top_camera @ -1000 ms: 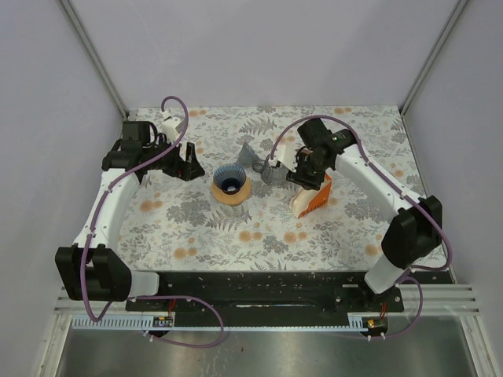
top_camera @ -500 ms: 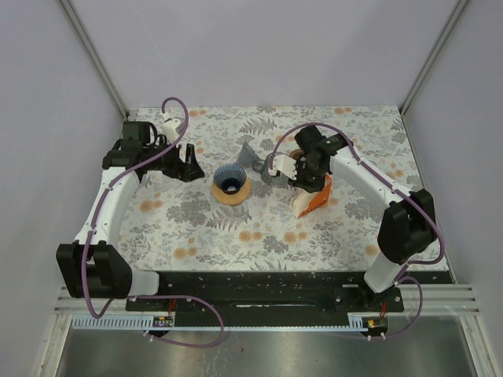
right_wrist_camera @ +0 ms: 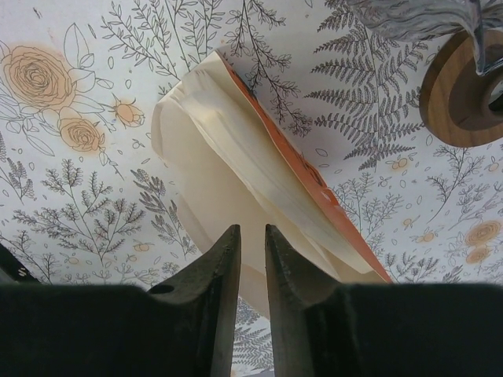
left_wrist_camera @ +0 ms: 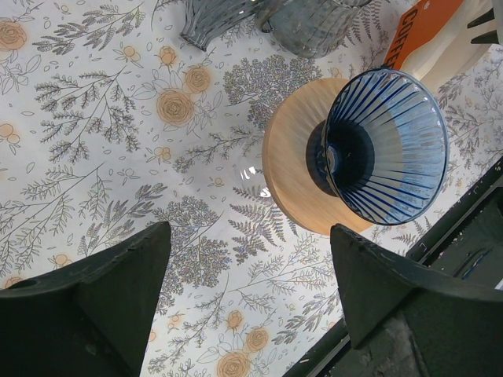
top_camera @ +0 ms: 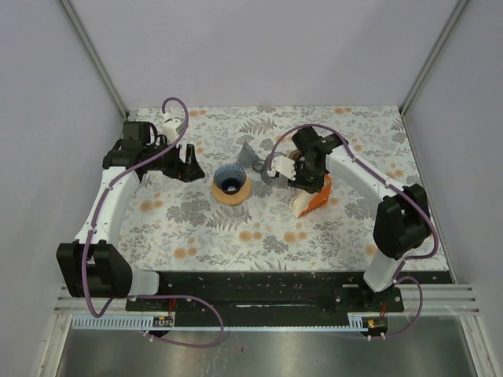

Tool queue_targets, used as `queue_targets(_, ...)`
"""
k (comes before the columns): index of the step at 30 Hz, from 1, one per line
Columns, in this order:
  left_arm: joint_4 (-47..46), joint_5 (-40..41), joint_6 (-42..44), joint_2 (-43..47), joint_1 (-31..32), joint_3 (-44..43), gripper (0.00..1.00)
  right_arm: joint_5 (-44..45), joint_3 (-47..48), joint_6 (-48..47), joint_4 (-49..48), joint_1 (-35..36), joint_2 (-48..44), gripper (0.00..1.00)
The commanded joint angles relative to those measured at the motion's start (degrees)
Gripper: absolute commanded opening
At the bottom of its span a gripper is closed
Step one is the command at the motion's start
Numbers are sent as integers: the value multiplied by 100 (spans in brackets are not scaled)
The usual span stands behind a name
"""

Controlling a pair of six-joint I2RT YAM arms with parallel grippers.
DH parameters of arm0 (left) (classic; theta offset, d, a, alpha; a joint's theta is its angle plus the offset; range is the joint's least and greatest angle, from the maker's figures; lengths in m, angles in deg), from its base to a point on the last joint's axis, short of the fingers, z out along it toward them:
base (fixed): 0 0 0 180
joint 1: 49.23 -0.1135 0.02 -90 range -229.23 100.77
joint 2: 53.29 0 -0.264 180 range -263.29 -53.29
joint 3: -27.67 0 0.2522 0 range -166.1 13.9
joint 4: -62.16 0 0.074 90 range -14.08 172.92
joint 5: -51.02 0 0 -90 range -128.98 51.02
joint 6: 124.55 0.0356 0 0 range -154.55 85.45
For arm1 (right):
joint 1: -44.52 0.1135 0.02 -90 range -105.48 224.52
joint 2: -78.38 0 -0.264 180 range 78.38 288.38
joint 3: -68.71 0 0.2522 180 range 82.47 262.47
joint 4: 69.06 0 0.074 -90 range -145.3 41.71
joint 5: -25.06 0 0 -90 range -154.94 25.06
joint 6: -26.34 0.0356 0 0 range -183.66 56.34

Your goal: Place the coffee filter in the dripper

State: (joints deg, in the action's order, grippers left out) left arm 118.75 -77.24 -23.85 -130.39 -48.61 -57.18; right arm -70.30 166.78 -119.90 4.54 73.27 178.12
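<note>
Right wrist view: the cream coffee filters (right_wrist_camera: 228, 181) lie as a stack in an orange-backed pack (right_wrist_camera: 310, 179) on the floral table (right_wrist_camera: 94, 165). The right gripper (right_wrist_camera: 251, 232) hangs directly over them. Its jaws are drawn narrow, with only a thin slit between them. No sheet is caught in that slit.

In the top external view the pack (top_camera: 309, 201) sits to the right of the blue dripper (top_camera: 230, 182), near it but apart.

The dripper (left_wrist_camera: 385, 145) stands upright on a round wooden base (left_wrist_camera: 289, 169), and its ribbed cone holds no filter. The left gripper (left_wrist_camera: 250, 232) is spread wide above the table beside the dripper, holding nothing. Two grey ribbed pieces (left_wrist_camera: 314, 23) lie just beyond the base.
</note>
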Motion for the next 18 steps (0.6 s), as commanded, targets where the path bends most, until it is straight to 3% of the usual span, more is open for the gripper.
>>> queue_targets(1,-134,-199,64,-7,-36,-124,86,1,103,-70,81,-1,-122,27)
queue_targets(5,-134,-191,64,2,-36,-116,86,-70,15,-79,134,51,-201,19)
queue_targets(10,-134,-199,64,2,-36,-124,86,79,-38,-114,265,69,-210,18)
queue_targets(16,-134,-191,64,-15,-45,-107,86,193,68,-150,389,69,-350,23)
queue_targets(18,-134,-199,64,-16,-36,-116,86,229,85,-97,214,69,-438,33)
